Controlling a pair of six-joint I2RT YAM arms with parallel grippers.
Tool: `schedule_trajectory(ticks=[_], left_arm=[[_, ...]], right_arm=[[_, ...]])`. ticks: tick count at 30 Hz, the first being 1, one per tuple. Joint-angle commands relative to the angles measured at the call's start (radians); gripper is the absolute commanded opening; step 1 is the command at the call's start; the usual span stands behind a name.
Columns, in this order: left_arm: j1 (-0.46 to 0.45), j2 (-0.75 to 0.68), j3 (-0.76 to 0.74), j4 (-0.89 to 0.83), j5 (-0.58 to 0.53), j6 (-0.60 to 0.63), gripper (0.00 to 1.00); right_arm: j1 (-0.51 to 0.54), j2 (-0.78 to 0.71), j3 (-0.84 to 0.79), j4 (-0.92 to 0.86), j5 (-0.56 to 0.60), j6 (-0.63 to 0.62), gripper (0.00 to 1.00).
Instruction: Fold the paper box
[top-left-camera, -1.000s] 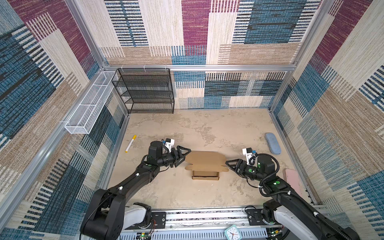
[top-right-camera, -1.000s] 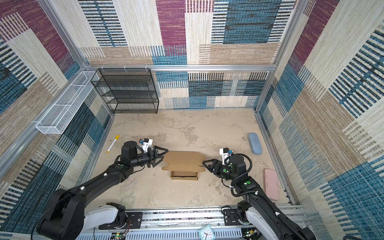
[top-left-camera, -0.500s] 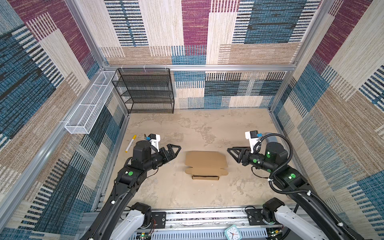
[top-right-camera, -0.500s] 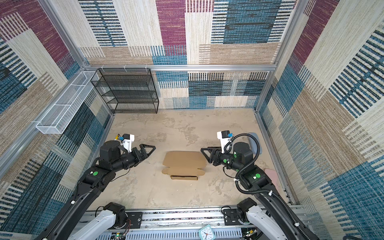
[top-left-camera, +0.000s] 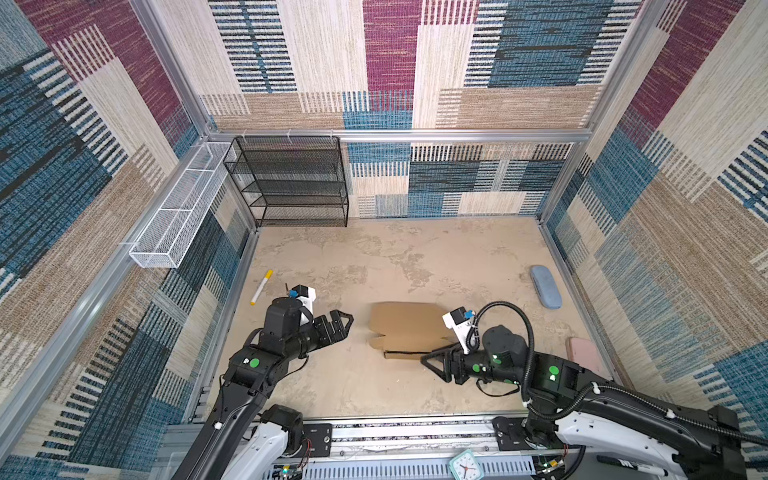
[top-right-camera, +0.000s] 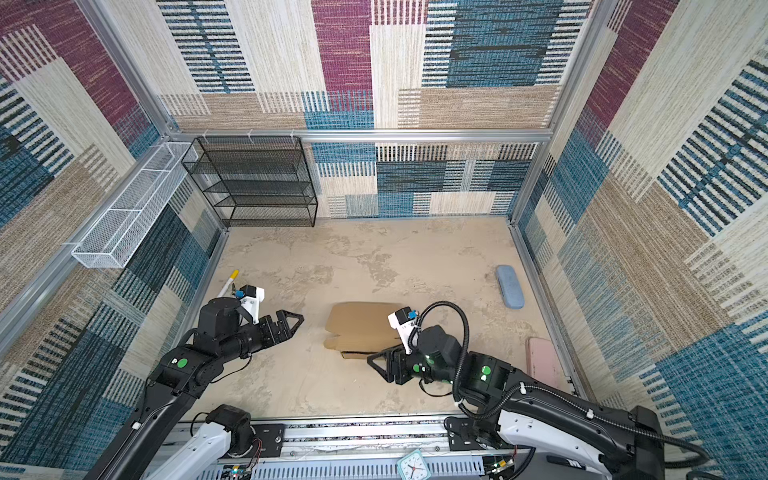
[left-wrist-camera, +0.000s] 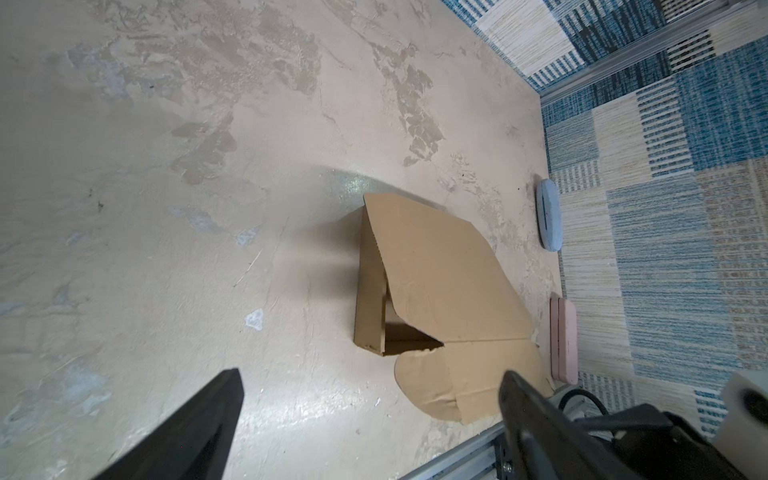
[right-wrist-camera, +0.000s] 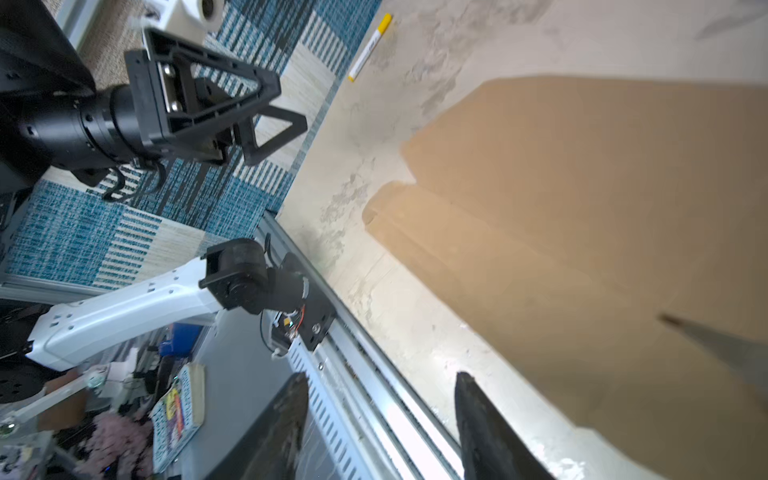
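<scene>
Part-folded paper box (top-left-camera: 405, 328) at the middle of the table (top-left-camera: 332, 386) — both grippers open and empty.

Taking the far wall as 12 o'clock from the box:
- White wire basket (top-left-camera: 174, 224) on the side wall, 10 o'clock.
- Black mesh shelf (top-left-camera: 291, 183) against the far wall, 11 o'clock.
- Yellow-capped marker (top-left-camera: 261, 286) flat on the table, 10 o'clock.
- Left gripper (top-left-camera: 347, 326) at 9 o'clock, jaws spread wide, nothing between them, clear of the cardboard.
- The box is plain brown. Its top panel lies over a shallow body, with a dark gap along its 6 o'clock edge. The left wrist view shows the panel lifted off one side wall, and a rounded tab (left-wrist-camera: 428, 386).
- Right gripper (top-left-camera: 430, 365) at 5 o'clock, fingers parted, nothing between them. It is just beside the near edge — not touching the box.
- Blue case (top-left-camera: 545, 286) at 2 o'clock.
- Pink case (top-left-camera: 584, 353) at 4 o'clock, by the side wall.
</scene>
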Motion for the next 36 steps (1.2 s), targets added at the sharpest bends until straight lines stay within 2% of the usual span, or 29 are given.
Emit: schedule_trajectory(ticks=[1,5,8,13,16,21,27,36], left_arm=[[-0.002,-0.004,-0.011,-0.003,-0.011,-0.004,0.99],[-0.005,0.000,-0.020,-0.002,-0.011,-0.015,0.99],[-0.008,0.004,-0.031,0.005,-0.009,-0.021,0.99],[-0.011,0.010,-0.038,0.020,-0.014,-0.025,0.99],[-0.011,0.018,-0.036,0.021,-0.015,-0.025,0.99],[-0.013,0.021,-0.044,0.027,-0.015,-0.029,0.99],[-0.016,0.023,-0.074,0.059,0.006,-0.041,0.99],[-0.029,0.045,-0.092,0.126,0.049,-0.031,0.99]], right_arm=[[0.083,0.030,-0.009,0.076,0.155,0.179,0.59],[0.106,0.092,-0.034,0.104,0.157,0.232,0.60],[0.109,0.097,-0.053,0.119,0.204,0.238,0.61],[0.107,0.144,-0.024,0.144,0.303,0.196,0.66],[0.096,0.194,0.007,0.171,0.322,0.160,0.68],[0.034,0.251,0.051,0.195,0.294,0.123,0.69],[-0.055,0.238,0.100,0.199,0.275,0.071,0.70],[-0.137,0.333,0.208,0.189,0.216,0.016,0.72]])
